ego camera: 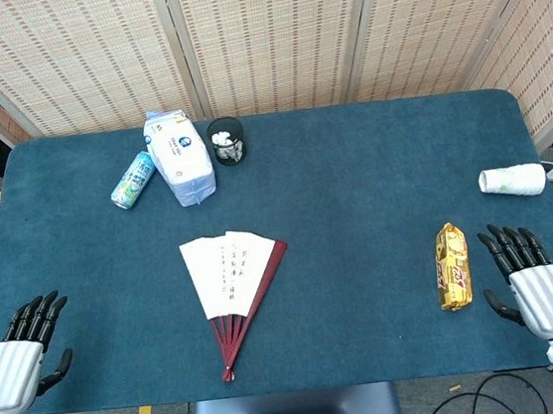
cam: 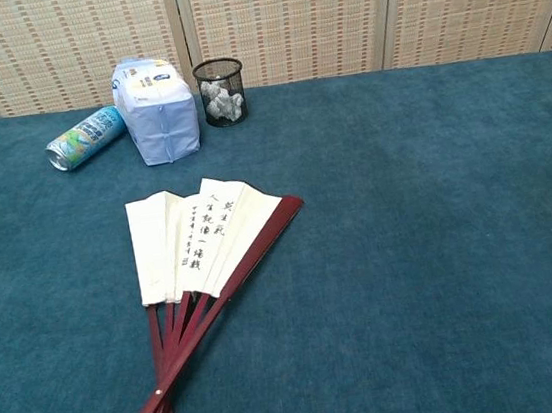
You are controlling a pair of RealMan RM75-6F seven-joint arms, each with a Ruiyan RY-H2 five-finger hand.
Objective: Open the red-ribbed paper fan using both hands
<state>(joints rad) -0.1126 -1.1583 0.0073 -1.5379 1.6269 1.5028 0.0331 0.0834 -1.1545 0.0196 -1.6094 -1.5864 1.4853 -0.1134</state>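
The red-ribbed paper fan (ego camera: 234, 292) lies flat in the middle of the blue table, partly spread, its white leaf with black writing toward the far side and its pivot toward the near edge. The chest view shows the fan (cam: 198, 266) left of centre. My left hand (ego camera: 21, 351) hovers at the near left corner, fingers extended and apart, holding nothing. My right hand (ego camera: 527, 278) hovers at the near right, fingers also spread, empty. Both hands are far from the fan. Neither hand appears in the chest view.
A tissue pack (ego camera: 179, 156), a lying can (ego camera: 133, 179) and a black mesh cup (ego camera: 226, 140) stand at the back left. A yellow snack packet (ego camera: 451, 266) lies beside my right hand. A white paper cup (ego camera: 512, 180) lies on its side at the right edge.
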